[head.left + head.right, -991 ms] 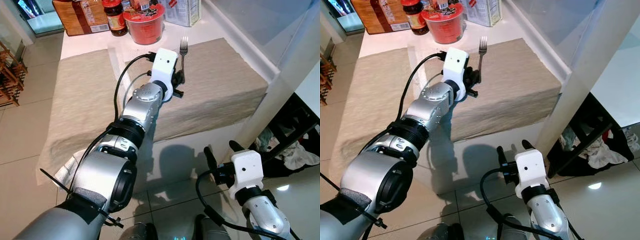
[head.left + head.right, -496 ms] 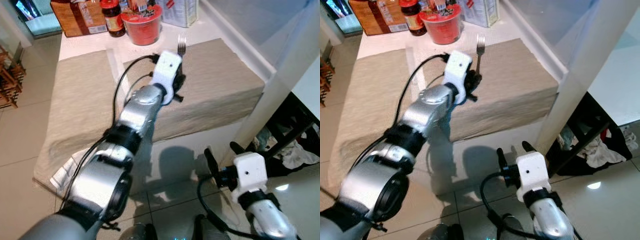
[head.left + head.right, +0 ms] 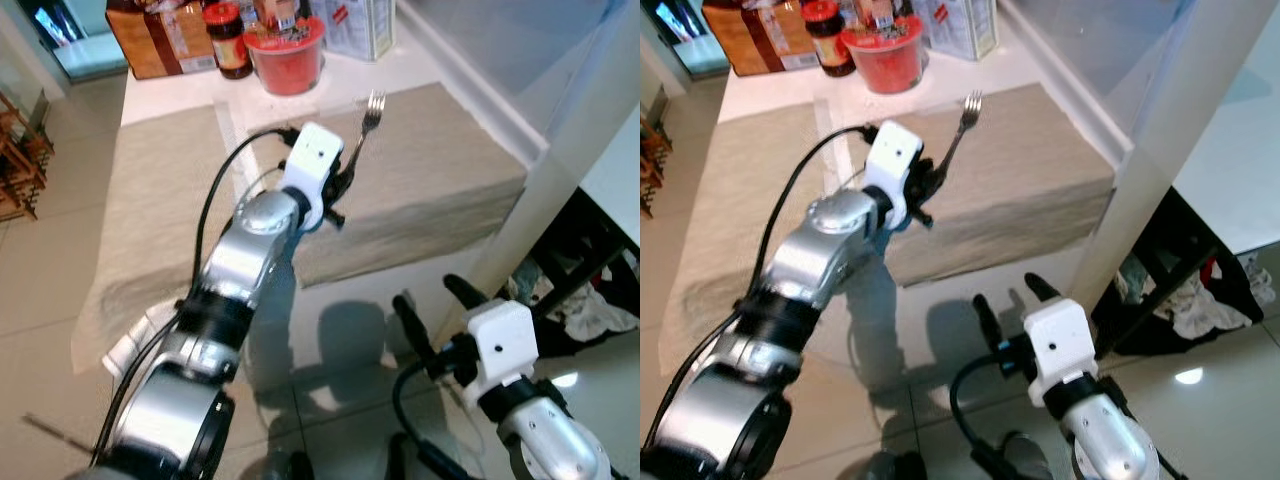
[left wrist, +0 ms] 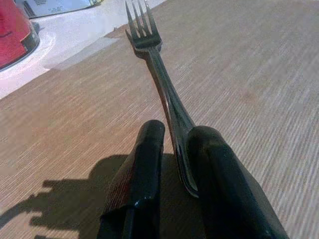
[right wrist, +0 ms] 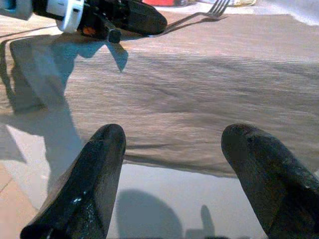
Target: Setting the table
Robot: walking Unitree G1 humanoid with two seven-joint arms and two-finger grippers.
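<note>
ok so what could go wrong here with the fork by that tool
The left tool has its open fingers around the fork only near the handle's end, so the long tined part could swivel or slip out as it is set down on the beige placemat. The tines point to the right of the red cup and dark jar; reaching further forward might knock them.
</note>
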